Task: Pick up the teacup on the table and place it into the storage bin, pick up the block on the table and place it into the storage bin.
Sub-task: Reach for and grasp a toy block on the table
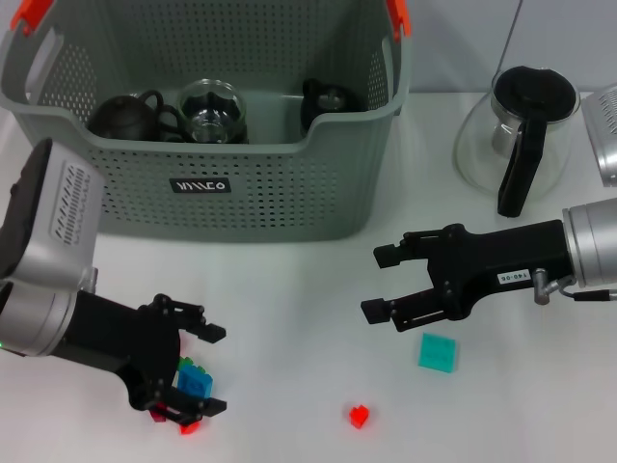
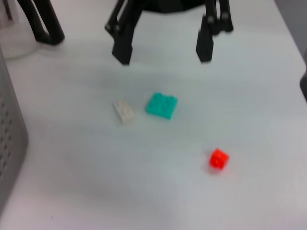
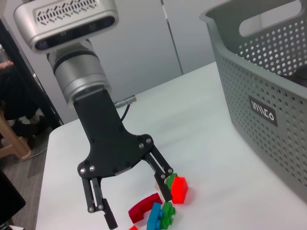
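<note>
The grey-green storage bin (image 1: 241, 198) stands at the back of the table. Two dark pots and a glass vessel (image 1: 214, 111) sit inside it; I cannot tell which is the teacup. My left gripper (image 1: 207, 371) is open at the front left, its fingers straddling a cluster of blocks with a blue one (image 1: 196, 381) in the middle. In the right wrist view that gripper (image 3: 139, 208) hangs just above the blue, green and red blocks (image 3: 179, 190). My right gripper (image 1: 378, 283) is open and empty, just above and left of a teal block (image 1: 439, 352).
A small red block (image 1: 359, 416) lies near the front edge. A white block (image 2: 124, 111) lies beside the teal block (image 2: 161, 105). A glass carafe (image 1: 521, 135) with a black handle stands at the back right.
</note>
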